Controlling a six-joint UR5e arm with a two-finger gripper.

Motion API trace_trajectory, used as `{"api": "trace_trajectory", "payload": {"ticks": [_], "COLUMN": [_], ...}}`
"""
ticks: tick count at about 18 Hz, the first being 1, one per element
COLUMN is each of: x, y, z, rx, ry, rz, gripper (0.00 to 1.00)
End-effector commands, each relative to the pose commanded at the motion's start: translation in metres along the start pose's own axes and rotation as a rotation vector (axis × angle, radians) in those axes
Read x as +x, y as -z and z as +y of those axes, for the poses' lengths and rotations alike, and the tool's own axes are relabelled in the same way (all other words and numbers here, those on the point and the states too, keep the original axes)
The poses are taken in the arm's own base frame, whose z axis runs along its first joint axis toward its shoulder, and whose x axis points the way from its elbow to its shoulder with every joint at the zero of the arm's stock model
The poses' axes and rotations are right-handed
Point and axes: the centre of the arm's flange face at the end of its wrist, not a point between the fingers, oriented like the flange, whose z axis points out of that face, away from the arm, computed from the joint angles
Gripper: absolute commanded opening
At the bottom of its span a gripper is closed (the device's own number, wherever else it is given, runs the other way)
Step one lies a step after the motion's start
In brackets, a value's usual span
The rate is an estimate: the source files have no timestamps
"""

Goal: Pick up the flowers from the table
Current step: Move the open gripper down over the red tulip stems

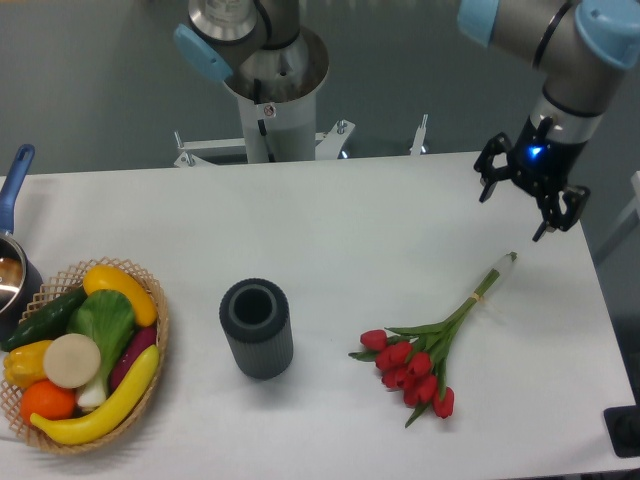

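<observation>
You see the gripper (512, 206) in the upper right of the frame, its fingers spread apart and holding nothing, above the table (380, 230). The flowers (430, 348) lie flat on the table in the lower right, red buds toward the bottom, stems pointing up to the gripper. A dark cylinder (257, 328) stands at centre, a basket (158, 325) at lower left.
</observation>
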Motion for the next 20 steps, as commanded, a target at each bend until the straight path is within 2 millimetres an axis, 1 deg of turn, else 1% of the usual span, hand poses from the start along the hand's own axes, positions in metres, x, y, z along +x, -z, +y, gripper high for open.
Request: {"api": "trace_trajectory", "payload": {"ticks": [3,5,8,12,14,17,18,20], "x": [-0.008,-0.014,-0.018,-0.024,-0.024,-0.026,-0.025,-0.02], "y": [-0.024,-0.038,-0.051,-0.066,-0.08,-0.096,-0.102,-0.117], "z": [-0.017,-0.028,-0.031,-0.028,-0.033,-0.034,-0.039,-0.037], "rx": [-0.002,-0.005,-0.005,-0.005,-0.005,-0.007,-0.009,-0.045], "ry": [0.089,0.108,0.134,0.171,0.16,0.154,0.147,0.144], "rz": [0.016,0.002,-0.009,-0.022,-0.016,0.0,0.011,0.034], "gripper": [1.0,1.0,1.0,1.0,1.0,1.0,1.0,1.0]}}
